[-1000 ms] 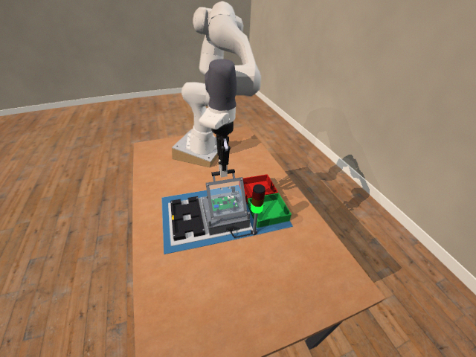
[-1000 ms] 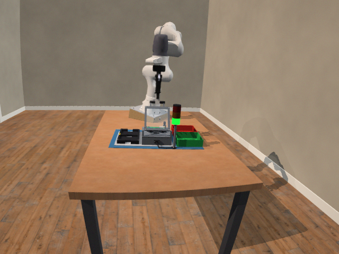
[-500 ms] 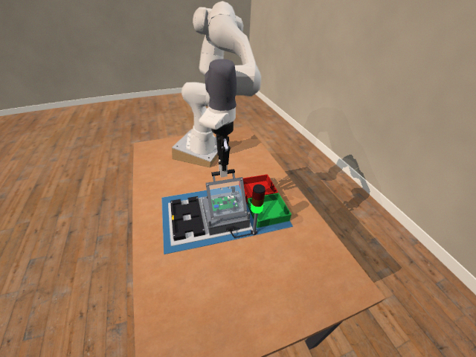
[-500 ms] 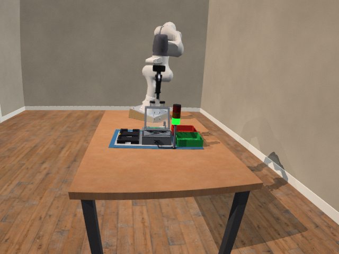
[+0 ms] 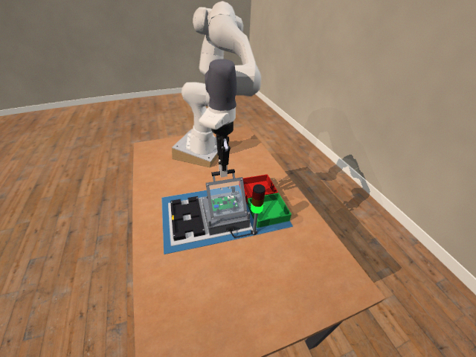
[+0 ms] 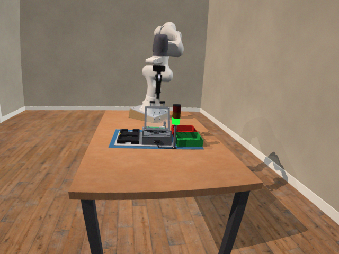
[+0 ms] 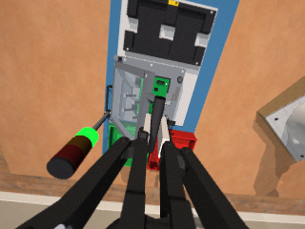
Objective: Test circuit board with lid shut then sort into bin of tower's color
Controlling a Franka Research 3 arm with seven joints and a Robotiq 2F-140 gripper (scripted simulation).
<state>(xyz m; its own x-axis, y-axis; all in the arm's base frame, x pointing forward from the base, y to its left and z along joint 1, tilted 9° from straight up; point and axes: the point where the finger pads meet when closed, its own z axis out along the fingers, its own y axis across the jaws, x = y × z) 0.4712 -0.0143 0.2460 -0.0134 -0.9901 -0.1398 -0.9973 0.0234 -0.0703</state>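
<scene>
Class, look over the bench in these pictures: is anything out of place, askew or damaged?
Nothing stands out. The lid stands raised, its handle in the shut gripper; the board lies in the tester, the tower shows green, and both bins stand upright.

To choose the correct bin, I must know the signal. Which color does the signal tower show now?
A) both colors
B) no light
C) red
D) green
D: the lower segment of the signal tower glows bright green, while its upper red segment stays dark.
</scene>
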